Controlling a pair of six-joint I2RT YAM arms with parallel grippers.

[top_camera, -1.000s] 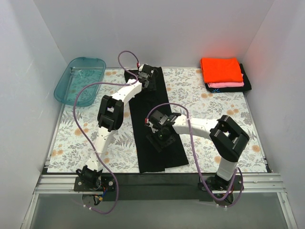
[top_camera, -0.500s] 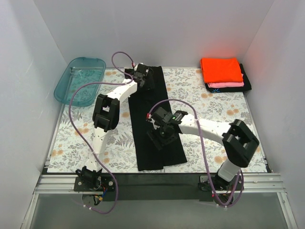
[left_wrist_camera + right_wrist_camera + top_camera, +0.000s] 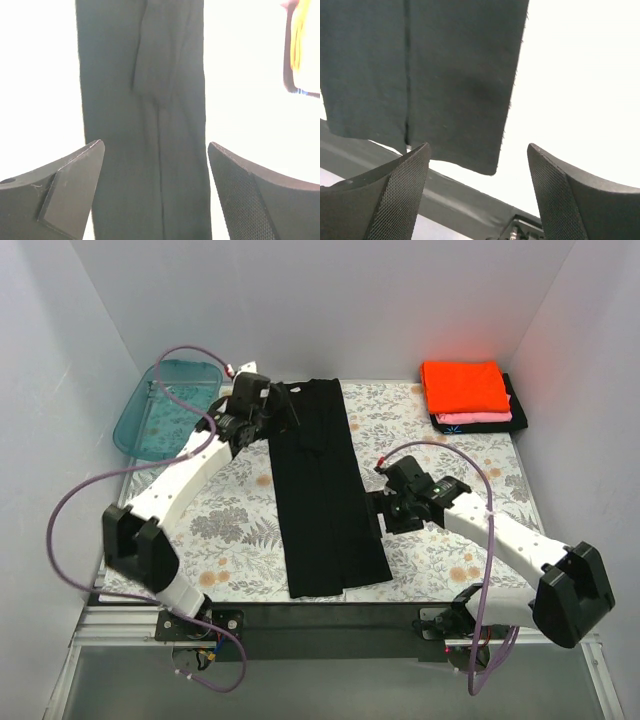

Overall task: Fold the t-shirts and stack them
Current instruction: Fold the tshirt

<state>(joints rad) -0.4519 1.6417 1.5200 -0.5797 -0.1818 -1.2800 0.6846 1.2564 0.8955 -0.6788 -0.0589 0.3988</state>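
White floral-print covering over the table [image 3: 170, 530]; carries every item listed.

1. Large black t-shirt [image 3: 320, 490]. Lies flat down the middle of the table as one long narrow strip, running from the far edge to the near edge. Both sides are turned in, and their edges meet along a seam-like line down the centre. Judged to be lengthwise-folded, with the crosswise folds not yet made. It sits between the two arms, so each can reach one end.

2. Teal plastic tub [image 3: 168, 405]. Far left corner, partly off the covering and well apart from the cloth. Takes no part in the present step.

3. Finished stack, far right corner. The orange t-shirt [image 3: 463, 386] is on top, with the pink t-shirt [image 3: 485, 418] under it and the black t-shirt with a light-blue mark [image 3: 517, 400] at the bottom. All three are squared and kept out of the working lane, probably as the place for the next shirt.

4. Left gripper [image 3: 288, 412]. Beside the far end of the strip at its left edge, holding nothing. Its wrist view shows the jaws spread wide, looking down the strip.

5. Right gripper [image 3: 378, 515]. Just beside the strip's right edge, toward the near end. Jaws are spread wide with no cloth between them, and its wrist view shows the hem corner by the table's near edge. Judged to be placed for taking the near end.
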